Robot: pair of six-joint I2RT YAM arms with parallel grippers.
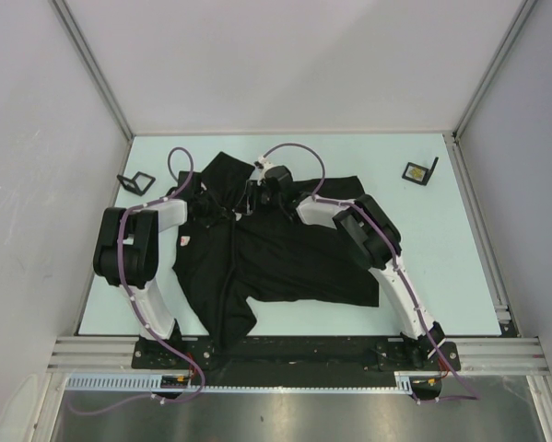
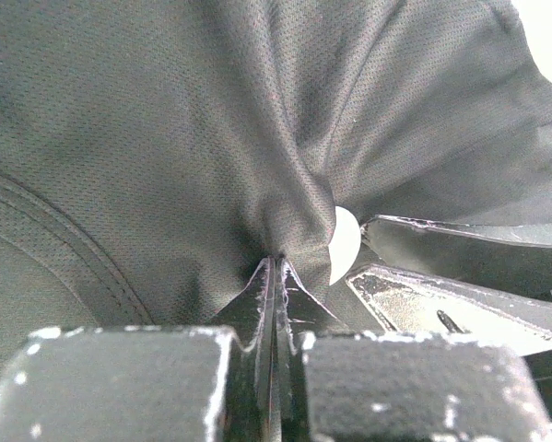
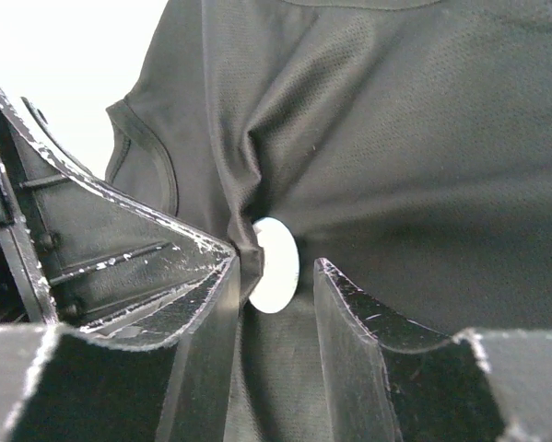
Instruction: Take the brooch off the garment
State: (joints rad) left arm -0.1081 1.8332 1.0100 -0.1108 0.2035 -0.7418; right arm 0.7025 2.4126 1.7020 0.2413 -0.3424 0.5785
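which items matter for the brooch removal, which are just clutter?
Job: black short-sleeved T-shirt; round white brooch; left gripper, pinching fabric; right gripper, fingers astride brooch.
Lying about: left black frame stand; right black square stand.

The shirt [image 2: 165, 138] is showing as matt black cloth in a fine, pitted mesh knit, with a stitched band running at its collar. The brooch [image 3: 276, 265] is looking smooth and white, with a dull sheen. The right gripper's fingers [image 3: 377, 359] are appearing hard and matt black, their edges scuffed pale. The table [image 1: 441, 249] is looking smooth; the rail [image 1: 497, 350] is gleaming like brushed metal.
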